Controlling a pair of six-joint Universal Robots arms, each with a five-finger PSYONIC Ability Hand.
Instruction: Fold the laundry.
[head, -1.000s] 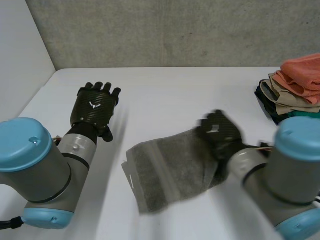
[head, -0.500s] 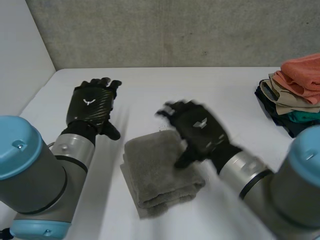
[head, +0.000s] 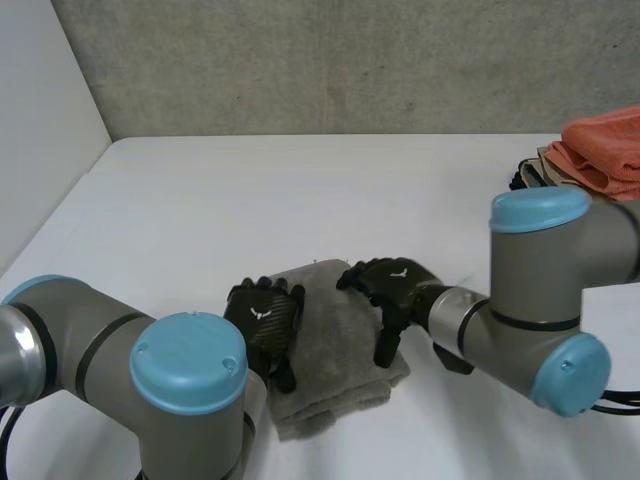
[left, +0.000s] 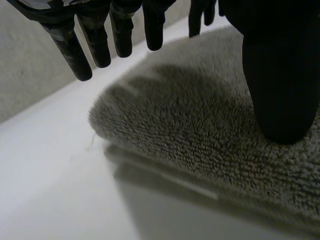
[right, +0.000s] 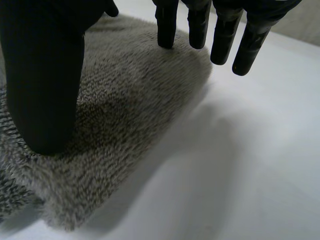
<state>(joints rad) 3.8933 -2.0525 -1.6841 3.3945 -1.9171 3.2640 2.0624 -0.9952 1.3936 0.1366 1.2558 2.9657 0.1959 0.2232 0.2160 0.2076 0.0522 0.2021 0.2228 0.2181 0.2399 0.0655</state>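
A grey towel (head: 335, 345) lies folded in a thick bundle near the table's front middle. My left hand (head: 265, 318) rests on its left edge, fingers straight and pointing away from me. My right hand (head: 395, 287) lies flat on the towel's right edge, its thumb pressing down on the cloth. In the left wrist view the left hand's thumb (left: 280, 75) sits on the towel (left: 200, 130), and the fingers (left: 95, 45) hover straight over its folded edge. In the right wrist view the right hand's thumb (right: 45, 75) presses the towel (right: 130, 115), with the fingers (right: 227, 35) extended past its corner.
A stack of folded laundry (head: 590, 165), orange on top, stands at the table's back right. The white table (head: 300, 200) stretches bare behind the towel to a grey wall. The left arm's elbow crowds the front edge.
The right hand carried the towel's right part over to the left, folding it. The left hand then came in from the far left, and both hands now rest on the folded bundle.
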